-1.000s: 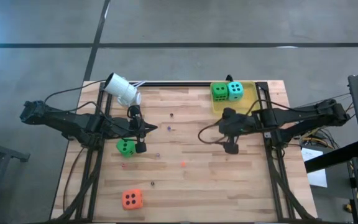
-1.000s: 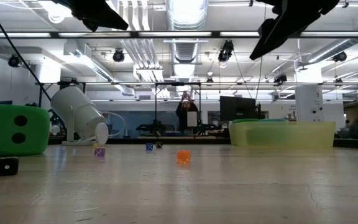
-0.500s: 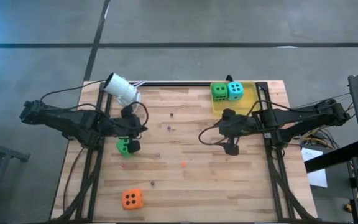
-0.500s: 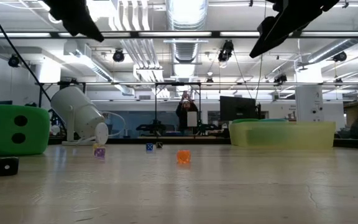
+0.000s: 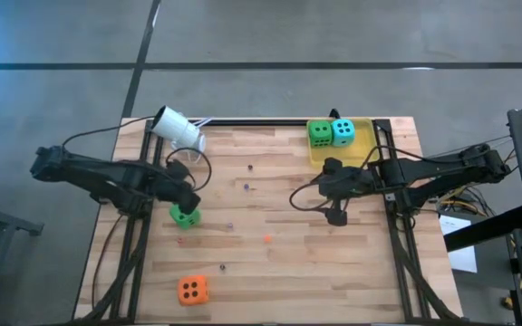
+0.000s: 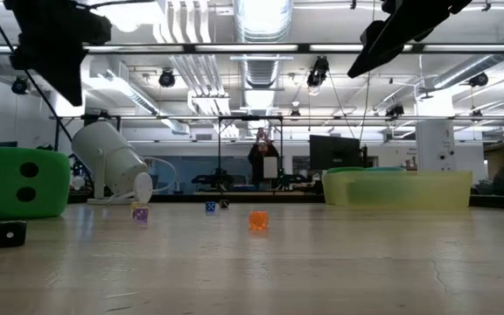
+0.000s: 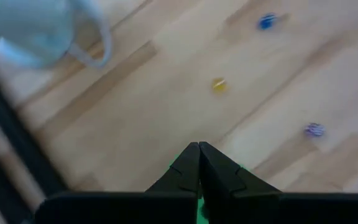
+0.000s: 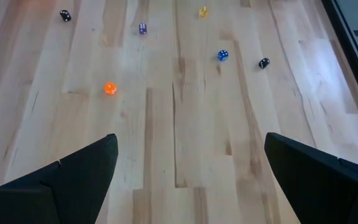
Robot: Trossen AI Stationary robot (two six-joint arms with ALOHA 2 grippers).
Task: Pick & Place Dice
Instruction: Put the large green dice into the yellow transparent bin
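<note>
Two dice (image 5: 331, 133) already sit in the yellow tray (image 5: 362, 148) at the counter's far right corner. The left claw (image 5: 188, 201), closed and empty, hangs above a green die (image 5: 185, 215) near the left edge, seemingly lining up; the right claw (image 5: 335, 215) waits wide open mid-counter.

My two arms are matte black throughout, built of slim tubular links joined by bulkier rounded joint housings. Thin black cables loop loosely off each arm near the wrist and trail back along the links. My left tool (image 7: 198, 163) shows as two dark, wedge-shaped fingers (image 7: 182, 171) with flat, angular faces, tapering to narrow tips over a broad black base block. My right tool (image 8: 191, 180) has two wide black fingers (image 8: 73, 171) with sloped upper edges and a faint stepped seam. In the high view my right arm's base, at 3 o'clock, carries further bundled cabling. No markings or labels are legible.
</note>
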